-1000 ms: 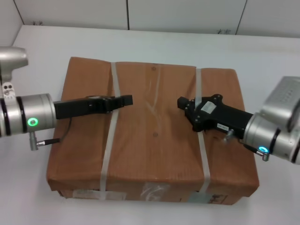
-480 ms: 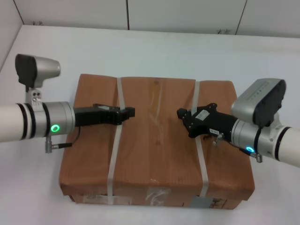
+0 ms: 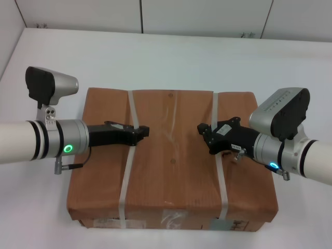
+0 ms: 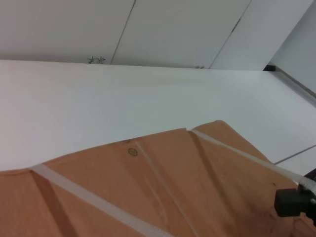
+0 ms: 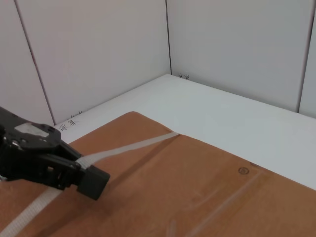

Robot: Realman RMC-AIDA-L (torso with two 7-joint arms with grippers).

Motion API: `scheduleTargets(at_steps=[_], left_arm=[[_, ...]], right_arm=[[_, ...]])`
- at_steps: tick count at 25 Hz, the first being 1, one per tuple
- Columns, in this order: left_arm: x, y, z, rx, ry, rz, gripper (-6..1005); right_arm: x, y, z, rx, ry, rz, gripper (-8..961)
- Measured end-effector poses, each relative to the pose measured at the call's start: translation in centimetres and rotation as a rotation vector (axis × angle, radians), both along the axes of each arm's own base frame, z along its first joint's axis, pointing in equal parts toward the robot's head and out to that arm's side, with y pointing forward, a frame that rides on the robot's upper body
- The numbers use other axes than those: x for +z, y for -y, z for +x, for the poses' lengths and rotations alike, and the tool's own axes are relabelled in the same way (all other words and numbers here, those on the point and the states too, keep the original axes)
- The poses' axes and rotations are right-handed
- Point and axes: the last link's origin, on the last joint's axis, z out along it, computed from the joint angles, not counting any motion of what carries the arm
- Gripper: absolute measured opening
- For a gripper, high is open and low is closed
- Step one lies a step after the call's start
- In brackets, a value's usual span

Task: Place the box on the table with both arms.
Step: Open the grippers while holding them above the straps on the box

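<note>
Beneath both tools, left (image 3: 141, 132) and right (image 3: 203, 129), lies the box (image 3: 174, 171).

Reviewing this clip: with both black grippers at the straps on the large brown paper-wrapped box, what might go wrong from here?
1. The left gripper and right gripper appear to hold the large brown paper-wrapped box only by its two thin whitish plastic straps; a strap may slip or stretch, tilting the box.
2. If one arm lowers faster, one edge could strike the white table first.

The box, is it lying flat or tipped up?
Roughly flat: the box shows its broad strapped top upward, both grippers over it. Whether it rests on the table cannot be told.
</note>
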Motion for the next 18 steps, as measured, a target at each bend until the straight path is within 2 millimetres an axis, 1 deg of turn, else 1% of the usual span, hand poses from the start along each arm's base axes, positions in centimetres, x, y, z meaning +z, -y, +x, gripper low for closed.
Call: scheduleTargets(at_steps=[10, 15, 17, 18], left_arm=[[0.0, 0.1, -0.2, -0.001, -0.008, 0.007, 42], [-0.2, 0.3, -0.7, 0.014, -0.018, 0.007, 51], [-0.2, 0.4, -0.9, 0.014, -0.028, 0.006, 183], [-0.3, 0.5, -1.0, 0.013, -0.032, 0.005, 221]], right_arm=[[-0.3, 0.6, 0.2, -0.018, -0.013, -0.007, 99], [-0.5, 1.1, 0.8, -0.086, -0.041, 0.007, 139], [-0.4, 1.2, 1.1, -0.113, -0.043, 0.017, 155], [-0.4, 1.2, 1.3, -0.126, -0.046, 0.023, 193]])
